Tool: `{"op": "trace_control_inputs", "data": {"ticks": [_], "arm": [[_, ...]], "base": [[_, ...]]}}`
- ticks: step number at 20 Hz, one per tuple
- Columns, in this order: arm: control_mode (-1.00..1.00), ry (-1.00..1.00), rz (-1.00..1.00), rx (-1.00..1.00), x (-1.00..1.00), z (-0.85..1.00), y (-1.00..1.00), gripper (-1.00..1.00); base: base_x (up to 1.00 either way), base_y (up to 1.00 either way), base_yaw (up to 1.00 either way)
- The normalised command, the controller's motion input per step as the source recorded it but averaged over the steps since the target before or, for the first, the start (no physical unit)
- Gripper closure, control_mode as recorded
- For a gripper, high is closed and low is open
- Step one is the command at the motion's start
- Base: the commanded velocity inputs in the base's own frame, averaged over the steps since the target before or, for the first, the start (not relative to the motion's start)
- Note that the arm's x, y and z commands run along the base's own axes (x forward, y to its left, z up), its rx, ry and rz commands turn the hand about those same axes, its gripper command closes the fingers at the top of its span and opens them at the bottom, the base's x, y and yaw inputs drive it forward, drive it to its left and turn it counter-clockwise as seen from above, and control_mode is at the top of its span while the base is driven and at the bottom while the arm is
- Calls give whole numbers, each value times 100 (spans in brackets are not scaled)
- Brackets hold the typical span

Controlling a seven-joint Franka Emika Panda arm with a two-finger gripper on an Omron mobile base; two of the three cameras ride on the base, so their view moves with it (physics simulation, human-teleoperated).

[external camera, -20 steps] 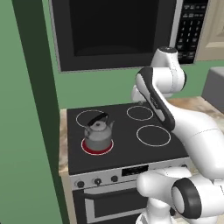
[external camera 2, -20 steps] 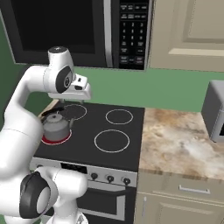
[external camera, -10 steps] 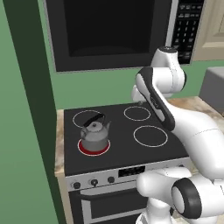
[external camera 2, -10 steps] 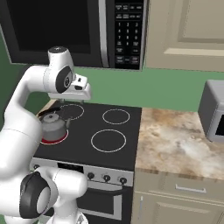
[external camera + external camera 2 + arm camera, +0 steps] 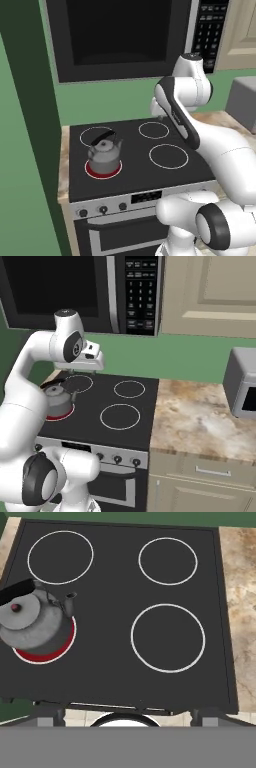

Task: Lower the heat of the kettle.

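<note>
The grey kettle (image 5: 104,152) with its black arched handle stands on the front-left burner (image 5: 103,171), which glows red beneath it. It also shows in the right base view as the kettle (image 5: 57,398) and from above as the kettle (image 5: 31,620). My gripper (image 5: 89,367) hangs high near the front edge of the black stovetop (image 5: 115,597), to the right of the kettle and well apart from it. Its fingertips (image 5: 50,714) sit wide apart at the bottom of the hand view, open with nothing between them.
Round knobs (image 5: 102,210) run along the stove's front panel, also seen as knobs (image 5: 117,459). A microwave (image 5: 75,286) hangs above the stove. A marbled counter (image 5: 200,416) lies to the right with a grey appliance (image 5: 242,383). A green wall (image 5: 25,150) bounds the left.
The whole picture has shifted slightly as the base moved; the stove drifted a little leftward in both base views. The arm holds the same pose and the kettle stays on its burner.
</note>
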Motion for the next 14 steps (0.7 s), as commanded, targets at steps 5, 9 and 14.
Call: {"op": "trace_control_inputs", "data": {"ticks": [5, 9, 14], "arm": [[100, 0, 0, 0, 0, 0, 0, -100], [100, 0, 0, 0, 0, 0, 0, -100], [100, 0, 0, 0, 0, 0, 0, -100]], "base": [[23, -30, 0], [32, -18, 0], [34, -11, 0]]}}
